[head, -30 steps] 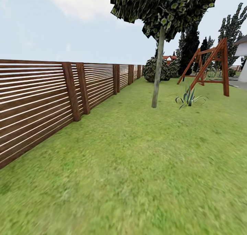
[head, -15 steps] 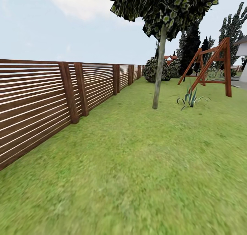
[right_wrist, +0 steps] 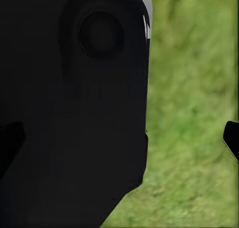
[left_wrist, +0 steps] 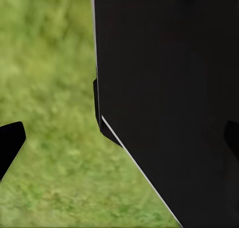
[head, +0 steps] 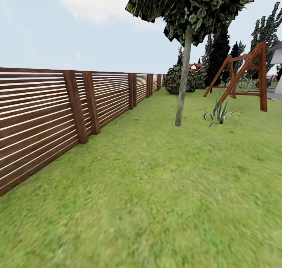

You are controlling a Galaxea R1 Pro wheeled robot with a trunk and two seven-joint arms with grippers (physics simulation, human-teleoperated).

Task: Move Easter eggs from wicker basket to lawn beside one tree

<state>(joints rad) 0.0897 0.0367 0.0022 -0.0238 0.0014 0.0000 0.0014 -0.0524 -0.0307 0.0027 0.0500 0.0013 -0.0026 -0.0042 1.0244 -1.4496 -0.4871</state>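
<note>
The Easter eggs and the wicker basket are out of view. The lawn (head: 156,189) stretches ahead through the fenced garden. A tree (head: 183,84) with a pale, slightly tilted trunk and a dark leafy crown stands ahead, a little right of centre. In the left wrist view my left gripper (left_wrist: 119,143) is open over grass, one black fingertip (left_wrist: 10,143) at the picture's edge and a black part of the robot behind. My right gripper (right_wrist: 124,143) is open too, with a fingertip (right_wrist: 232,140) at the edge and nothing held.
A brown slatted fence (head: 47,115) runs along the left of the lawn into the distance. A wooden swing frame (head: 244,78) stands at the right, with a spiky plant (head: 219,114) in front of it. Bushes (head: 178,79) and dark trees (head: 217,53) close the far end.
The whole head view has shifted as the robot rolls forward: the fence posts slide left, and the tree and swing frame drift right and look slightly nearer.
</note>
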